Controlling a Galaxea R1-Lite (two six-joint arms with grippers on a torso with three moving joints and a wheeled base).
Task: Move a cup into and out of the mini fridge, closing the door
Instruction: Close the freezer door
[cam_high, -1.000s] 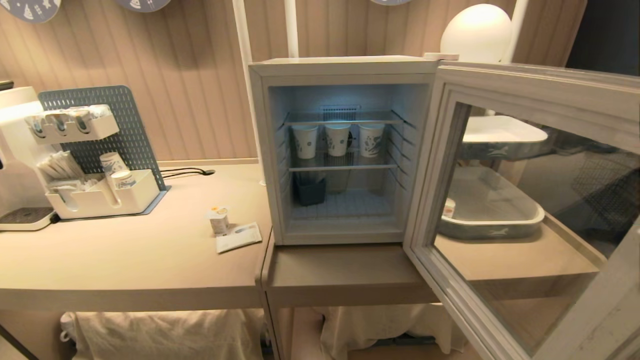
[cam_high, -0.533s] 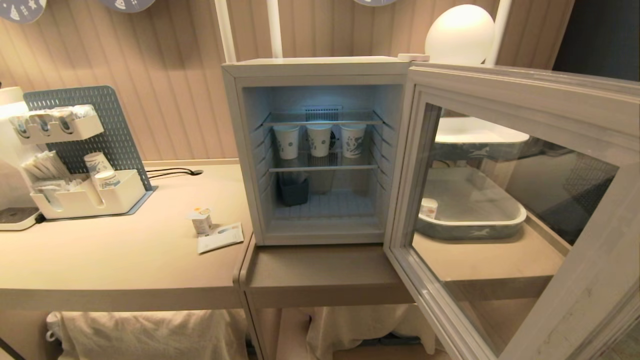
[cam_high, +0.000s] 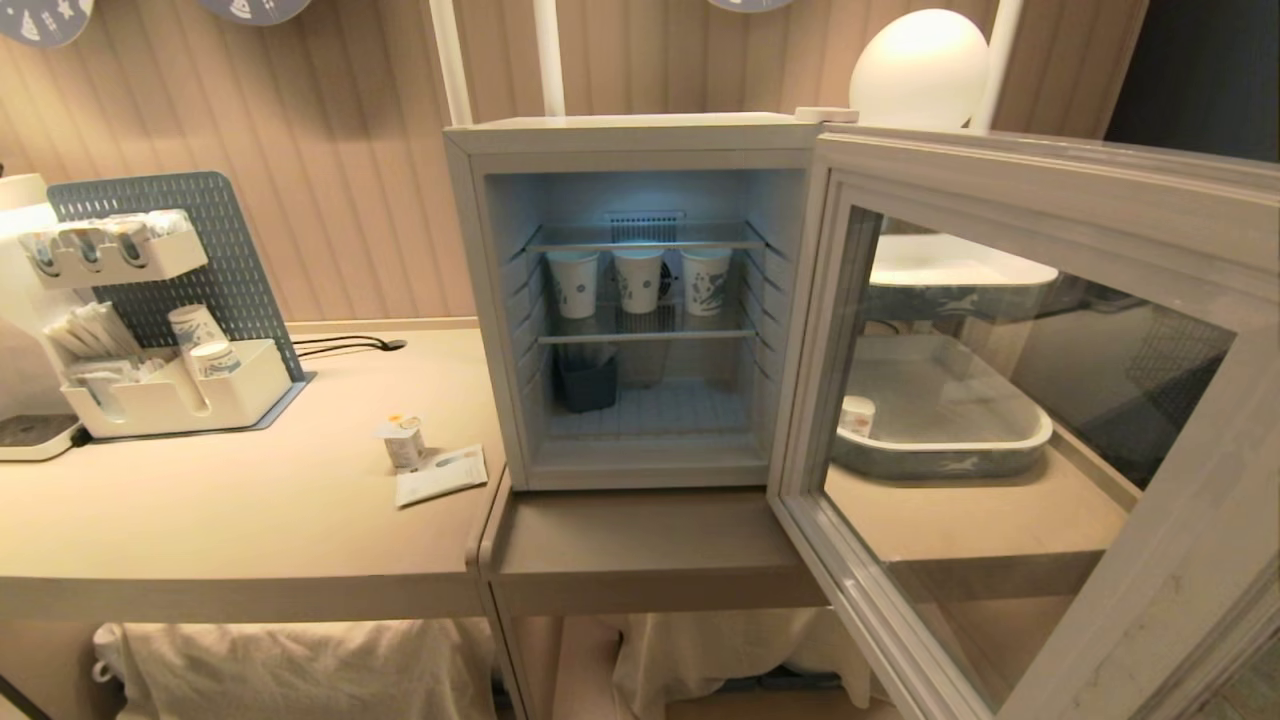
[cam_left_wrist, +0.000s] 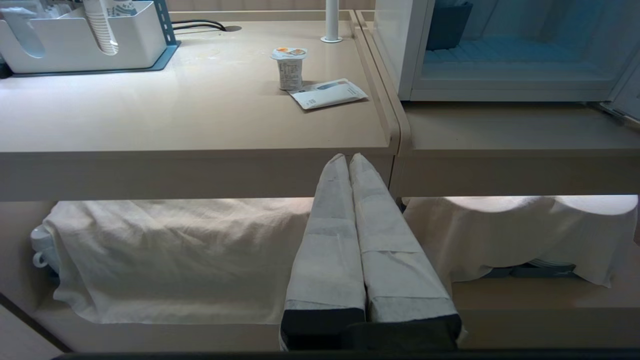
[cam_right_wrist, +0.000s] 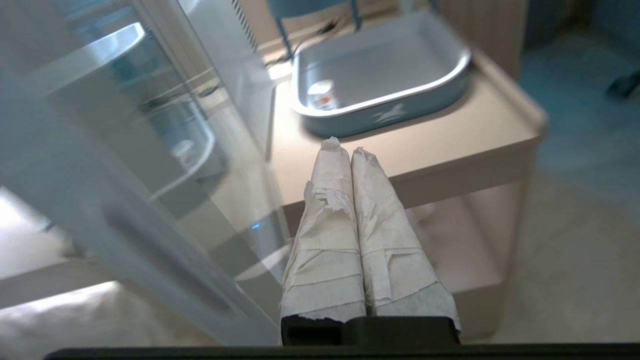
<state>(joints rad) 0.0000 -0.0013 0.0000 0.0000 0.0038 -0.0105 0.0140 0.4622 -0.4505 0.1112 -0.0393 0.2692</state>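
White plastic cup (cam_high: 404, 441), orange-marked foil top, upright on table (cam_high: 250, 510); both tools clenched, empty.

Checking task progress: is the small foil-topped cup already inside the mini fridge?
No, the cup stands on the table left of the mini fridge.

You see the left gripper (cam_left_wrist: 349, 159) with two long tapered fingers (cam_left_wrist: 327, 240) wrapped in white tape, on a black base. The right gripper (cam_right_wrist: 345, 147) looks the same, but its white wrapping is wrinkled and torn near the tips.
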